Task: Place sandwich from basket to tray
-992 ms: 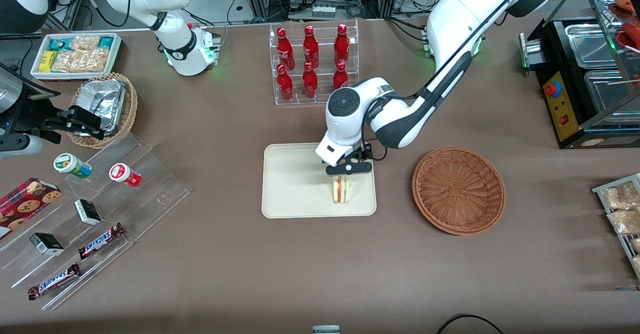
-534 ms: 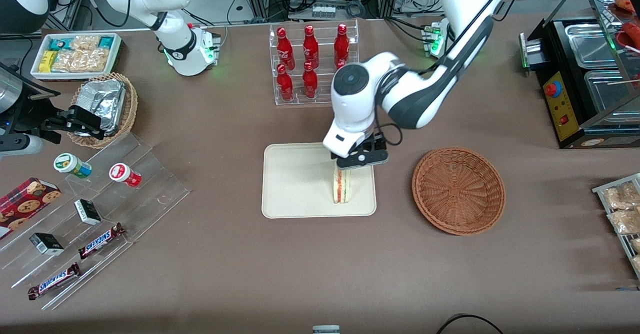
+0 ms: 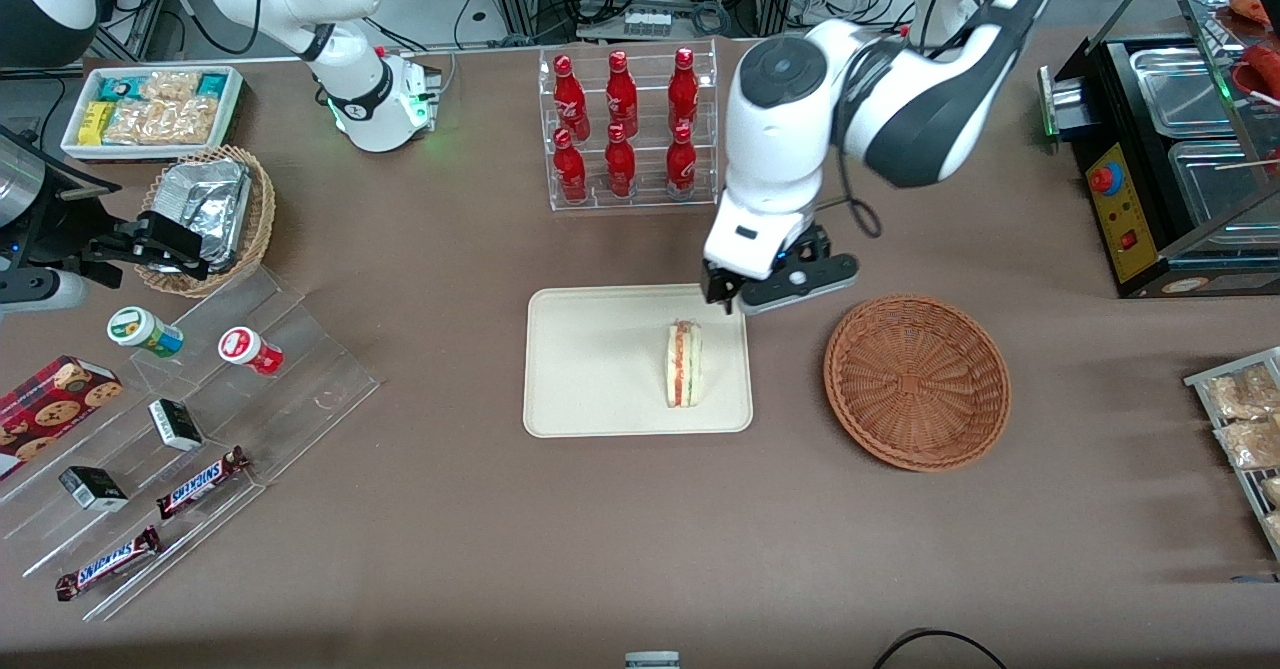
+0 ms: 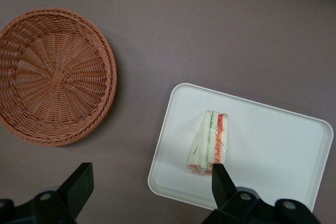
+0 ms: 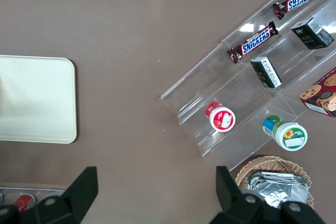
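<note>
Gripper (image 3: 768,292) empty, fingers (image 4: 79,186) spread wide, raised above the tray (image 3: 580,369) edge nearest the basket (image 3: 917,381); sandwich (image 3: 684,364) stands alone on tray, basket bare — placing looks finished, only pulling the arm clear remains.

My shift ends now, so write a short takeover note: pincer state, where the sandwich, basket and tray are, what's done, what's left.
Pincer: open, holding nothing, raised above the tray's edge that faces the basket.
Sandwich: standing on the tray, untouched.
Basket: beside the tray, toward the working arm's end, with nothing in it.
Done: sandwich placed and released.
Left: probably just parking the arm.
</note>
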Controlling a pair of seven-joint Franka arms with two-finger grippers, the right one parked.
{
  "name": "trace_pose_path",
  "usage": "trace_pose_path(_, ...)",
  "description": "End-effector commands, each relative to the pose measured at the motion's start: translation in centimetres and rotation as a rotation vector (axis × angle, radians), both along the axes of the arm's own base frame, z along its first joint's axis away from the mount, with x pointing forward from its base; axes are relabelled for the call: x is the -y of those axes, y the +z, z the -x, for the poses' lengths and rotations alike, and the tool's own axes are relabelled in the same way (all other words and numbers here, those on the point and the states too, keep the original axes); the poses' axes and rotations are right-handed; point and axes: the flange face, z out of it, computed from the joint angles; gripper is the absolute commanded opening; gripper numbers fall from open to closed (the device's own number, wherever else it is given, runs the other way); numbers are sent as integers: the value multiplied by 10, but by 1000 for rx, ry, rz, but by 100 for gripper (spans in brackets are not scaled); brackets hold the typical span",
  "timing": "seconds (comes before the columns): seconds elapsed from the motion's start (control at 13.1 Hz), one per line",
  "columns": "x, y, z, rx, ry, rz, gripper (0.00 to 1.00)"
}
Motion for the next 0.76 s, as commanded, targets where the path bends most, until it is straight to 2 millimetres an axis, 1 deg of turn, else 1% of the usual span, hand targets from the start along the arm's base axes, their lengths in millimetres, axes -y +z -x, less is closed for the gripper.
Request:
trace_pose_path(0.0, -18, 44, 10, -14, -57, 17, 99)
trace_pose_path(0.15, -51, 62, 3, -33, -67, 16, 99)
trace_pose_path(0.23, -63, 68, 1, -44, -80, 26, 99)
trace_pose_path(0.31, -78, 74, -3, -56, -88, 32, 99)
trace_pose_path(0.53, -115, 93, -15, -88, -154, 13, 99)
trace_pose_path(0.69, -145, 103, -25, -111, -193, 15, 99)
